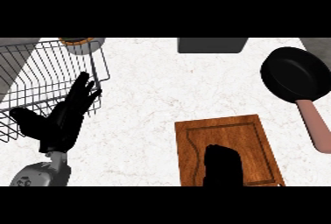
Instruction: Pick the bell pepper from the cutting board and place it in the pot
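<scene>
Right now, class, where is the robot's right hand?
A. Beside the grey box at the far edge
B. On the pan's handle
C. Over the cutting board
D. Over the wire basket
C: the right robot hand shows dark over the lower part of the wooden cutting board, well clear of the pan.

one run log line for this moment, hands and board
left robot hand: open, resting by wire rack | right robot hand: over cutting board, hold unclear | bell pepper: not visible | pan: far right
</scene>
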Tool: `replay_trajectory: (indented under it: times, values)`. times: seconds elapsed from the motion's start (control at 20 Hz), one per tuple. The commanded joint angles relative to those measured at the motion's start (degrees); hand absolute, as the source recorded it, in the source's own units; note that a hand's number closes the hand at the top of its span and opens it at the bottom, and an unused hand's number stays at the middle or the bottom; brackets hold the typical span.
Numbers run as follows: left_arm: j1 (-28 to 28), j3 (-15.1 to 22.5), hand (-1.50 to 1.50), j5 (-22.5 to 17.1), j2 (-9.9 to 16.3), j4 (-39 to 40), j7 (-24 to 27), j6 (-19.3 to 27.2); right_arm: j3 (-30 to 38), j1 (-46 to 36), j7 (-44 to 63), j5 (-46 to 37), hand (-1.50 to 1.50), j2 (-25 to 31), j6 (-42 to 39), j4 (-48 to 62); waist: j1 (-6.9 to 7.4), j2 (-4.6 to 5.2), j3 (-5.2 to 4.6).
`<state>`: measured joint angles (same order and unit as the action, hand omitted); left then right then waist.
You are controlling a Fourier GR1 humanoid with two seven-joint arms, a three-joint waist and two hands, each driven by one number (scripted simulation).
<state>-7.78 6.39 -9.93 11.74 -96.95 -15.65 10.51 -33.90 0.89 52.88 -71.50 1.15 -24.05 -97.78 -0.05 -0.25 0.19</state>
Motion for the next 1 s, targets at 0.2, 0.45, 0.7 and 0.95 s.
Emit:
replay_trajectory:
  times: [0.2, 0.45, 0.7, 0.95]
  values:
    - [2.57, -1.52, 0.0, 1.53, -0.66, -0.93, -1.52, -1.95, -0.06, 0.33, 1.13, -1.27, 1.5, 1.2, 0.07, -2.86, 0.03, 0.2, -0.19]
    - [2.18, -1.84, 0.0, 1.39, -0.25, -2.02, -2.36, 0.07, 30.41, 0.18, -12.1, 16.34, 1.5, 14.33, 4.26, -7.68, -2.32, 0.48, 0.05]
    - [3.53, -1.76, 0.0, 0.52, 0.46, -1.61, -1.6, -1.96, 50.27, -2.35, -21.74, 24.49, 1.5, 26.63, 6.32, 0.39, -1.72, 0.47, 0.0]
    - [3.0, -2.33, 0.0, -0.47, 0.01, -1.67, -1.34, -2.63, 63.25, -2.58, -33.9, 31.23, 1.5, 37.74, 7.04, 5.31, -1.1, 0.14, -0.14]
